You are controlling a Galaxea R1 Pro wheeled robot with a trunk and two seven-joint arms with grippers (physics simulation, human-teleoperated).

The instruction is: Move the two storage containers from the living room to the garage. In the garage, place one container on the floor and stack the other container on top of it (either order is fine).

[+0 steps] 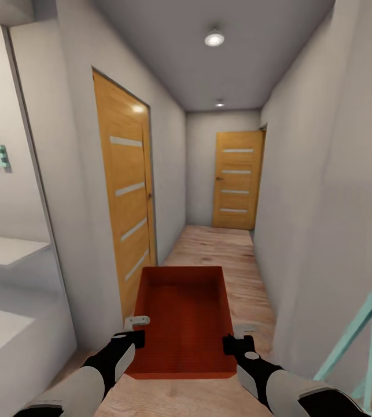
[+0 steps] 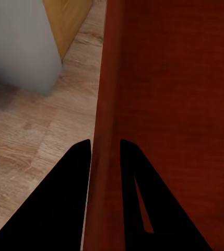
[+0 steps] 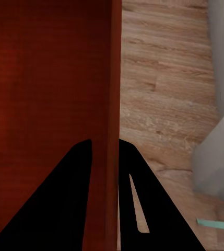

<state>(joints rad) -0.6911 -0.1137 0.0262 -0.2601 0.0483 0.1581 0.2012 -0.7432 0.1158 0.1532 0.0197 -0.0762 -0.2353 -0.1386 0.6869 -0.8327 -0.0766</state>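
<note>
Head view is showing a hallway with a plank floor [image 1: 226,255], two wooden doors [image 1: 125,191] and ceiling lights [image 1: 214,38]. Wrist views are showing the grips. One orange-red container [image 1: 183,315] is hanging between both arms, above the floor. Left gripper [image 2: 105,149] is pinching the container's left wall; right gripper [image 3: 105,149] is pinching its right wall, one finger inside, one outside.

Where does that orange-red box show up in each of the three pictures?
Head view: the box sits low in the middle, held between both arms.
Left wrist view: its left wall runs between the left gripper fingers.
Right wrist view: its right wall runs between the right gripper fingers.
Shared landmark: the wood floor.
</note>
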